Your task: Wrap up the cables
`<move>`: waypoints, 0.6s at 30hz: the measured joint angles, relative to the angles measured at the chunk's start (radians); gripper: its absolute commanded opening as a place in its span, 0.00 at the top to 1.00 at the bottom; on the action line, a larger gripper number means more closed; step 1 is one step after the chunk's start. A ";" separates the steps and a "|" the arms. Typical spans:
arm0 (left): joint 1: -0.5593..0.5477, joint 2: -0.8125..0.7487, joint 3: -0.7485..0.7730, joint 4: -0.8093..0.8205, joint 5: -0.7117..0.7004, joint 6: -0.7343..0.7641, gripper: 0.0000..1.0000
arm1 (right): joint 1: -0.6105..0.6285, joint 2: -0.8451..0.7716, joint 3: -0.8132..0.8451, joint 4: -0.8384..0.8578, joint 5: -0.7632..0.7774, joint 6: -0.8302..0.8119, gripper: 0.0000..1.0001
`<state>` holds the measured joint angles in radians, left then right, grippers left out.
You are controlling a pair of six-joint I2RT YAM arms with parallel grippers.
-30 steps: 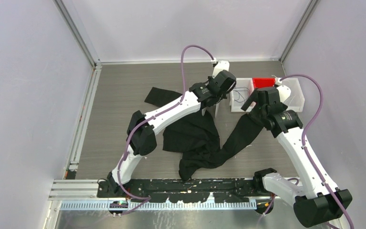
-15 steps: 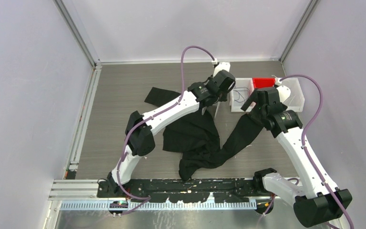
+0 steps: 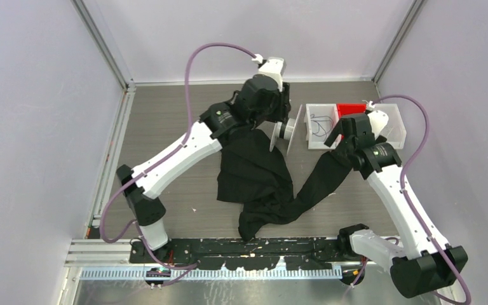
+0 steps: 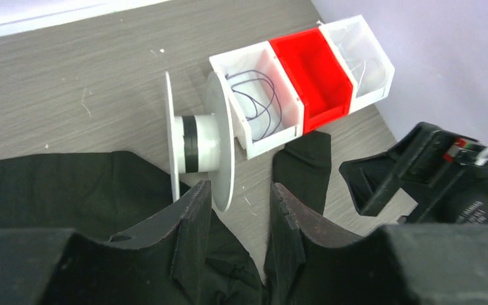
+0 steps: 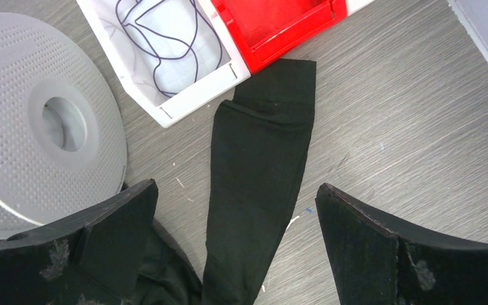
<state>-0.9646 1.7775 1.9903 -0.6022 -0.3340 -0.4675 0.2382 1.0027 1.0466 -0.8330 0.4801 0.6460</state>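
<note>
The cables [image 3: 319, 126] are thin dark loops lying in a white bin [image 3: 309, 124]; they also show in the left wrist view [image 4: 257, 101] and the right wrist view [image 5: 165, 38]. A white spool [image 3: 286, 130] stands on its rims just left of the bin, with a dark band of wire on its hub [image 4: 190, 145]; its dotted disc fills the left of the right wrist view [image 5: 44, 121]. My left gripper [image 4: 240, 187] is open and empty, just behind the spool [image 3: 278, 121]. My right gripper [image 5: 235, 187] is wide open and empty above a strip of black cloth [image 5: 260, 159], near the bin's front [image 3: 337, 136].
A large black cloth [image 3: 254, 171] lies crumpled mid-table, partly under the spool [image 4: 70, 184]. A red bin [image 3: 351, 110] and a clear white bin [image 3: 391, 124] adjoin the cable bin on the right. Walls close in at back and sides.
My left arm has swung up and toward the back, away from the spool. The spool now stands uncovered. My right arm has barely moved.
</note>
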 measured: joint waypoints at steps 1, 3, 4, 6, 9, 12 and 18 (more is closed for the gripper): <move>0.011 -0.019 0.000 -0.005 0.008 0.000 0.59 | 0.000 0.017 0.006 0.000 0.008 -0.012 0.01; 0.035 -0.037 -0.002 -0.015 0.022 -0.001 0.59 | -0.005 0.072 0.030 0.004 0.011 -0.034 0.07; 0.056 -0.046 -0.013 -0.021 0.032 -0.003 0.59 | -0.013 0.117 0.054 0.008 0.005 -0.048 0.11; 0.099 -0.066 -0.062 -0.030 0.054 -0.013 0.59 | -0.030 0.208 0.105 0.027 -0.014 -0.066 0.24; 0.170 -0.108 -0.175 -0.052 0.094 -0.031 0.56 | -0.081 0.359 0.177 0.077 -0.079 -0.089 0.37; 0.234 -0.149 -0.275 -0.080 0.125 -0.049 0.55 | -0.130 0.525 0.278 0.111 -0.151 -0.109 0.47; 0.279 -0.246 -0.333 -0.121 0.148 -0.058 0.55 | -0.168 0.832 0.488 0.152 -0.270 -0.167 0.50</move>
<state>-0.6857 1.5318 1.6577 -0.7231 -0.1860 -0.5251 0.0700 1.8351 1.5341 -0.6811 0.2096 0.4793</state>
